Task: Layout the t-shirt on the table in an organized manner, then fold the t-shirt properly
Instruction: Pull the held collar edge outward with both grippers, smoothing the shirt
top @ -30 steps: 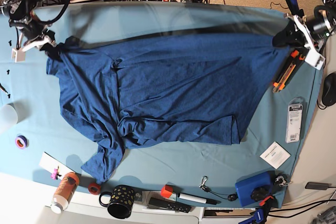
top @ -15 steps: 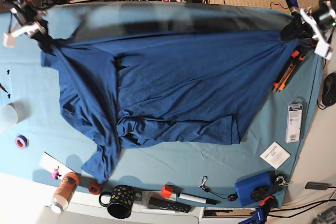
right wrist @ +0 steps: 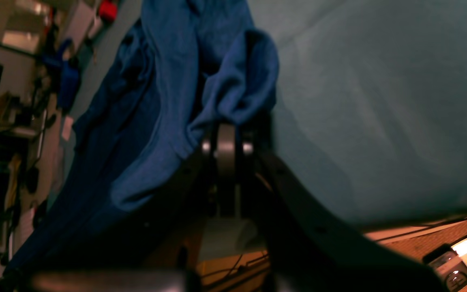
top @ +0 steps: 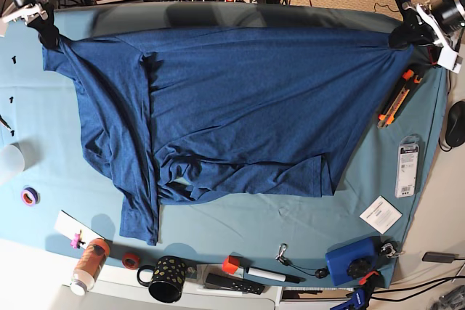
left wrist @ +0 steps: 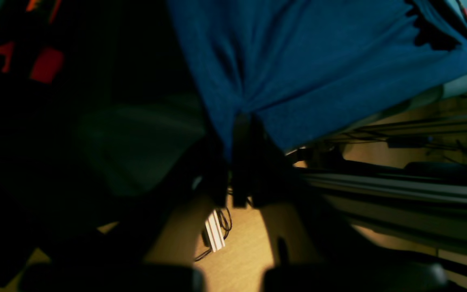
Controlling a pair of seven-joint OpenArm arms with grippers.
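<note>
T-shirt (top: 232,107) spread wide across teal tabletop (top: 290,215), top edge stretched taut between upper-left and upper-right corners of base view; lower hem bunched, one sleeve trailing toward lower left. Base view gives you full layout; wrist views only show pinched fabric close up. Left hand (top: 408,34), upper right, clenched on t-shirt corner; left wrist view shows cloth fanning from closed fingers. Right hand (top: 45,30), upper left, clenched on bunched shirt edge (right wrist: 233,97). Orange cutter (top: 396,98) beside right edge of shirt.
</note>
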